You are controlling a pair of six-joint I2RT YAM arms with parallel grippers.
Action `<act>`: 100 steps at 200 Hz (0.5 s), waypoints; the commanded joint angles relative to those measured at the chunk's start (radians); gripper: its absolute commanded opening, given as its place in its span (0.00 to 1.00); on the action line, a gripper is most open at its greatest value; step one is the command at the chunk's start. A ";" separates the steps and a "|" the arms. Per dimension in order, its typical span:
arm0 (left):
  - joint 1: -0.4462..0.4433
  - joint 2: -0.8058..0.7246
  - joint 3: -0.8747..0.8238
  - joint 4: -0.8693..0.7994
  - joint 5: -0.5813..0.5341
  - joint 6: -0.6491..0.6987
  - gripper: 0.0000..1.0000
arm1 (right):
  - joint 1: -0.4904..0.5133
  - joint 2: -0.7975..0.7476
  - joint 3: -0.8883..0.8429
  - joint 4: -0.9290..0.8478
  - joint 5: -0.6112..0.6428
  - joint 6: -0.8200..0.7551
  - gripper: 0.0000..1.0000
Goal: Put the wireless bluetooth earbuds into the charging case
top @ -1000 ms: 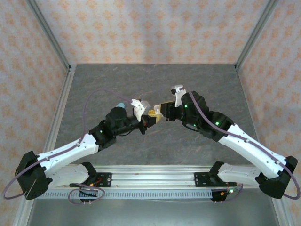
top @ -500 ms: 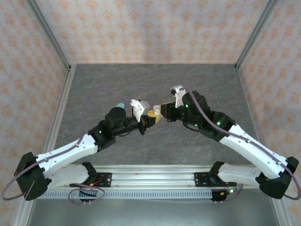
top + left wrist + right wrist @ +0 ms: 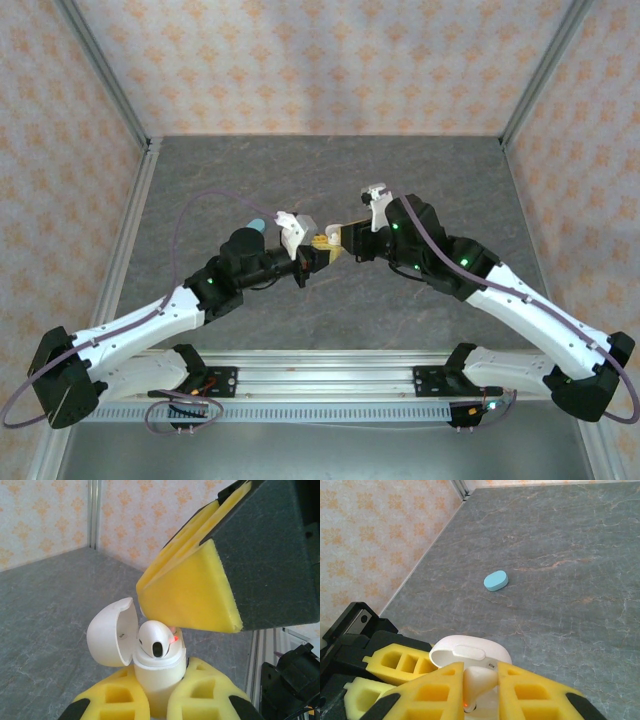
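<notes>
Both arms have drifted slightly leftward in the overhead view over the last second, and the tips stay together above the table point(image 3: 440, 180).

From the left wrist, the left gripper point(image 3: 157, 696) is clamped tight on the white charging case point(image 3: 159, 676), whose body stands upright between its yellow foam fingers point(image 3: 197, 692). The lid point(image 3: 111, 637) is hinged open to that gripper's left. A white earbud point(image 3: 156, 639) sits in the case's mouth with a small red light at its side, and the tip of the right gripper's foam pads touches its top from above and to the right.

From the right wrist, the right gripper point(image 3: 479, 674) has its jaws narrow, and the earbud's white body shows in the slim gap between its fingers point(image 3: 437, 690), apparently pinched there. The open lid lies just ahead of its fingertips, and the left gripper's foam blocks are just to its left. A teal oval piece point(image 3: 496, 580) rests on the table well ahead of it.
</notes>
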 commanded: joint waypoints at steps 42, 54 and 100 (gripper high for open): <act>-0.010 -0.020 0.045 0.060 0.015 -0.006 0.00 | 0.004 0.007 0.022 -0.046 -0.081 -0.010 0.22; -0.010 -0.021 0.045 0.061 0.013 -0.006 0.00 | 0.002 0.006 0.023 -0.051 -0.080 -0.008 0.23; -0.010 -0.020 0.045 0.053 0.007 -0.002 0.00 | 0.003 0.001 0.029 -0.055 -0.089 -0.002 0.29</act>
